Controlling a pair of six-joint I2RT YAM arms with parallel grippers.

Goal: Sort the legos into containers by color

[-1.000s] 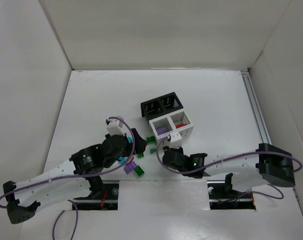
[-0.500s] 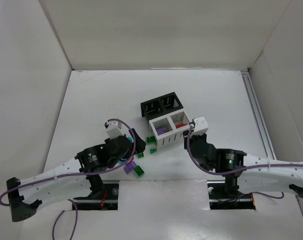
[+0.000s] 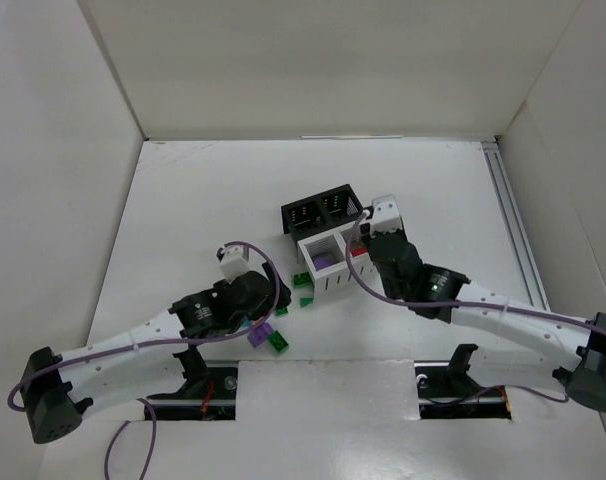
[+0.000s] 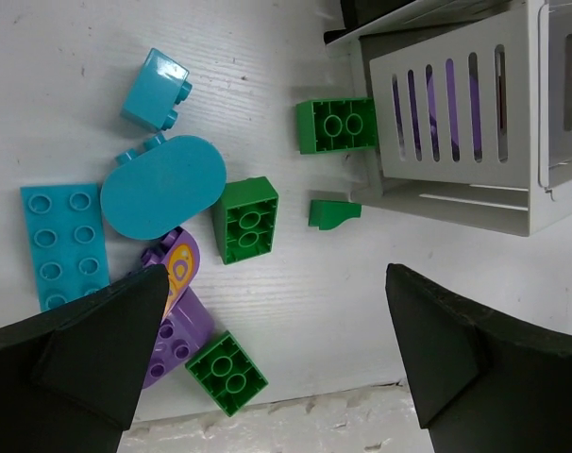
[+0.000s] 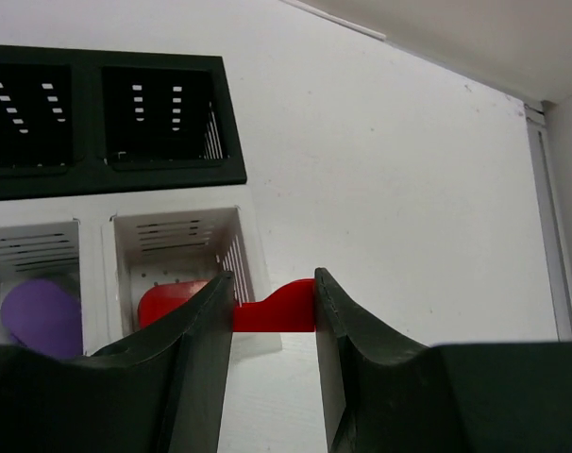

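My right gripper is shut on a red lego and holds it just above the right rim of the white bin. That bin's right cell holds another red piece; its left cell holds a purple piece. The black bin stands behind it. My left gripper is open and empty above loose legos: green bricks, a teal oval, a teal plate and a purple piece. In the top view my right gripper is at the bins and my left gripper is over the pile.
A green brick and a small green piece lie near the white bin's slotted wall. The table's front edge runs just beneath the pile. White walls enclose the table; a rail runs along its right side.
My right arm has swung from the pile in front of the white bin to the bin's right cell, carrying the red lego. My left arm has lowered over the pile.
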